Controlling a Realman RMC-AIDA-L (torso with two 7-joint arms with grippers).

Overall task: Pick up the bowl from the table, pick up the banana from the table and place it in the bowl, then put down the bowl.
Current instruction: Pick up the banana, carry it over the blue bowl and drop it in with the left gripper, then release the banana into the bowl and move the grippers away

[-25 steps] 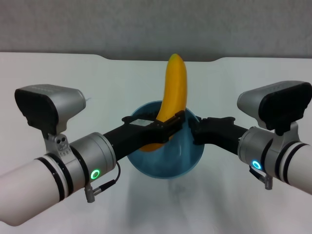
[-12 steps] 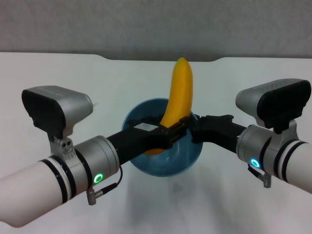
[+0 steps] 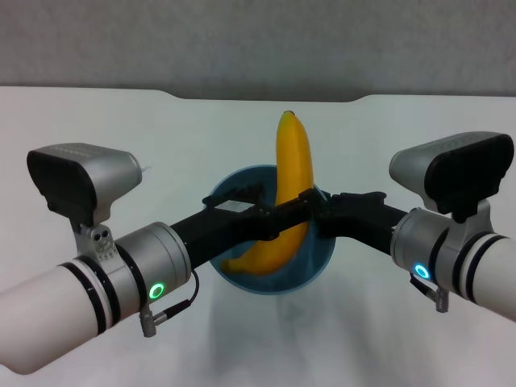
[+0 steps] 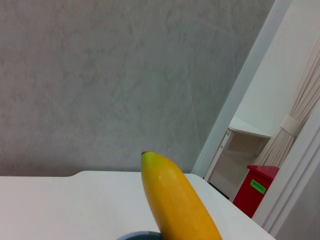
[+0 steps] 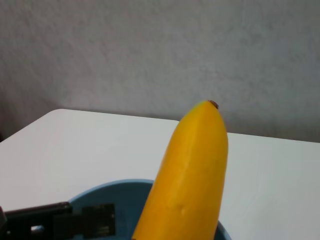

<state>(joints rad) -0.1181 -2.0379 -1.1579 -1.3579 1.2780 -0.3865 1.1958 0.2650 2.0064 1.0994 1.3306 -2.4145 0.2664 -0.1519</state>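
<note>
In the head view the left arm reaches in from 8 o'clock and the right arm from 4 o'clock, and both meet at the centre over the bowl [image 3: 274, 270]. The left gripper [image 3: 278, 218] is opening around the banana [image 3: 289, 193] about its middle. The banana stands nearly upright, its lower end down inside the bowl toward 7 o'clock and its dark tip pointing to 12 o'clock, well above the rim. The right gripper [image 3: 318, 216] is at the bowl's rim on the 3 o'clock side, just beside the banana; it appears to grip the rim, though how far its fingers are apart cannot be made out. Beyond them the white table [image 3: 121, 129] runs back to a shallow notch in its far edge at 12 o'clock, with a grey wall [image 3: 258, 40] behind.
</note>
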